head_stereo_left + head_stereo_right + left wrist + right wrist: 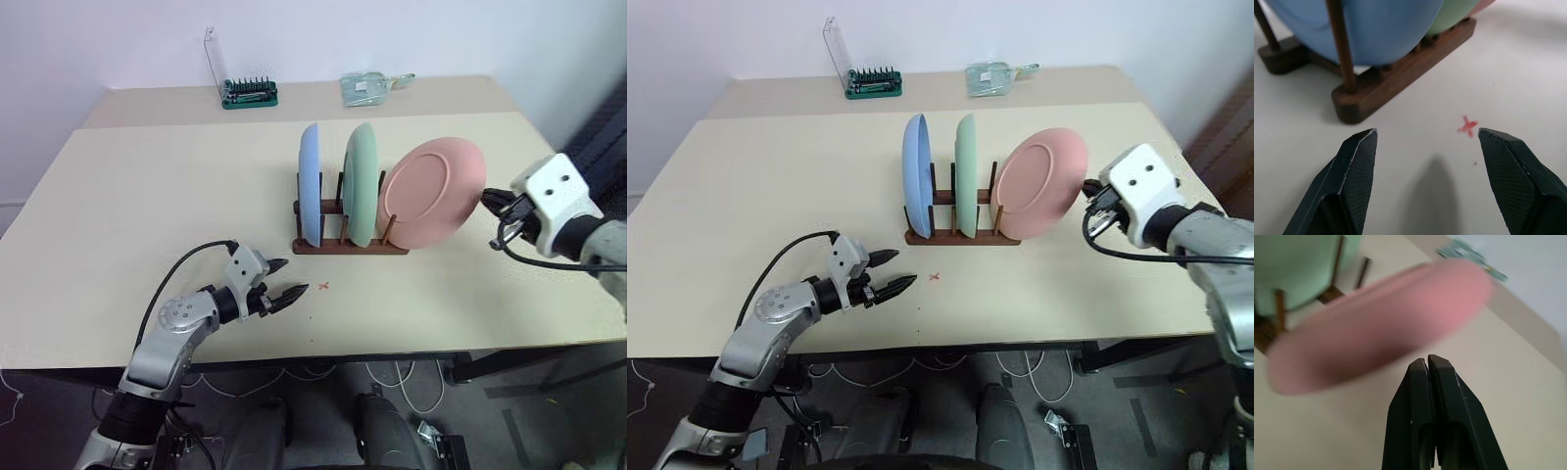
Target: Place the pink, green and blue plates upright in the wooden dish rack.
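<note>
The wooden dish rack (pixel 348 247) stands mid-table. In it the blue plate (pixel 310 181) and the green plate (pixel 361 181) stand upright side by side. The pink plate (pixel 431 191) is at the rack's right end, tilted with its face turned toward me; I cannot tell whether its lower edge sits between the pegs. My right gripper (pixel 1427 363) is shut and empty, its fingertips at the pink plate's right rim. My left gripper (pixel 294 275) is open over the table in front of the rack's left end, with nothing between its fingers (pixel 1359 161).
A small red cross mark (pixel 324 286) is on the beige table (pixel 147 196) just right of the left gripper. At the back stand a green tool holder with a clear lid (pixel 249 93) and a clear bag (pixel 367 88). The table's right edge is near my right arm.
</note>
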Controlling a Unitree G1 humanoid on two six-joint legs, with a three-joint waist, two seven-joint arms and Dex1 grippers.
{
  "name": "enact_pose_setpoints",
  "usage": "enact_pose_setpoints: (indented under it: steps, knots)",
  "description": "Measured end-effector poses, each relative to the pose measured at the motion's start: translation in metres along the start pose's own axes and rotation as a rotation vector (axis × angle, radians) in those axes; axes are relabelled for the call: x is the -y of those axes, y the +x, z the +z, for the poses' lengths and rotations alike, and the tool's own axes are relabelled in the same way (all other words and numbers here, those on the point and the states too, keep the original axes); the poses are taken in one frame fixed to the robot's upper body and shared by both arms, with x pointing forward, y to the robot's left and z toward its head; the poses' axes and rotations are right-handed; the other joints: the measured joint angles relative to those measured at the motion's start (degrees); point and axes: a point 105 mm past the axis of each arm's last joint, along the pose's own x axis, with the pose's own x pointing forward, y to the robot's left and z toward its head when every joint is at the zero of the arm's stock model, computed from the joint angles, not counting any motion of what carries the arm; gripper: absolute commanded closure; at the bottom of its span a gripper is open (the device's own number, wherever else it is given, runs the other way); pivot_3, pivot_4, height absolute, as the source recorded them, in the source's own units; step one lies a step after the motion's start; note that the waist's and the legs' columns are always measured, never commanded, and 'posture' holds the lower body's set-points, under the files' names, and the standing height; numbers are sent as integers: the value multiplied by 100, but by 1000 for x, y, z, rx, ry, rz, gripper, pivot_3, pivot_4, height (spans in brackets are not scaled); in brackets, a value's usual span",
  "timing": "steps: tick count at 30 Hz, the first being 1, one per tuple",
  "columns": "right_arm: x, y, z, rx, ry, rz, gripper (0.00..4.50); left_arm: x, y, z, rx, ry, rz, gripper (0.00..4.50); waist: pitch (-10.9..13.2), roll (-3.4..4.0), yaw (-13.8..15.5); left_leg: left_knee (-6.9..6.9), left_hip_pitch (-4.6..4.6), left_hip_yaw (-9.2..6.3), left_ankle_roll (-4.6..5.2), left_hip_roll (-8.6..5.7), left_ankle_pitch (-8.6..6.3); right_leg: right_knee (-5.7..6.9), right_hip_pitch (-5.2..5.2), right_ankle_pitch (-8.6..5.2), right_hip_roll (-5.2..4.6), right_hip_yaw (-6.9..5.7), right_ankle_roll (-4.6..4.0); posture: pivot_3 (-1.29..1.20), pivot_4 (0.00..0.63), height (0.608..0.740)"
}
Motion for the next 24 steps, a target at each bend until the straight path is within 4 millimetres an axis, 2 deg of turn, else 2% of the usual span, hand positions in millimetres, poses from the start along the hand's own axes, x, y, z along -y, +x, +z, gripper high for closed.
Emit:
enact_pose_setpoints:
  steps: [5,16,20,24]
  knots:
    - [-1,4,23,91,-8,17,4454,0,1,-2,4,0,1,1090,1,-2,1,-1,0,-2,1,1,0,0,0,0,1,-1,0,0,150,740]
    - [-17,4,16,101,39,74,4454,5,-3,-8,-5,-14,-16,1090,0,-2,-4,0,2,-1,1,1,-1,0,0,0,1,-1,-1,0,150,740]
    - [-23,5,23,138,54,89,4454,6,-3,-6,-2,-10,-20,1090,0,-2,-8,0,2,0,1,1,-1,1,0,0,1,-1,0,0,150,740]
    - [-28,15,41,200,32,99,4454,6,-2,-5,-3,-9,-20,1090,0,-1,-22,-1,4,0,1,3,-1,3,0,0,3,-1,-1,0,150,740]
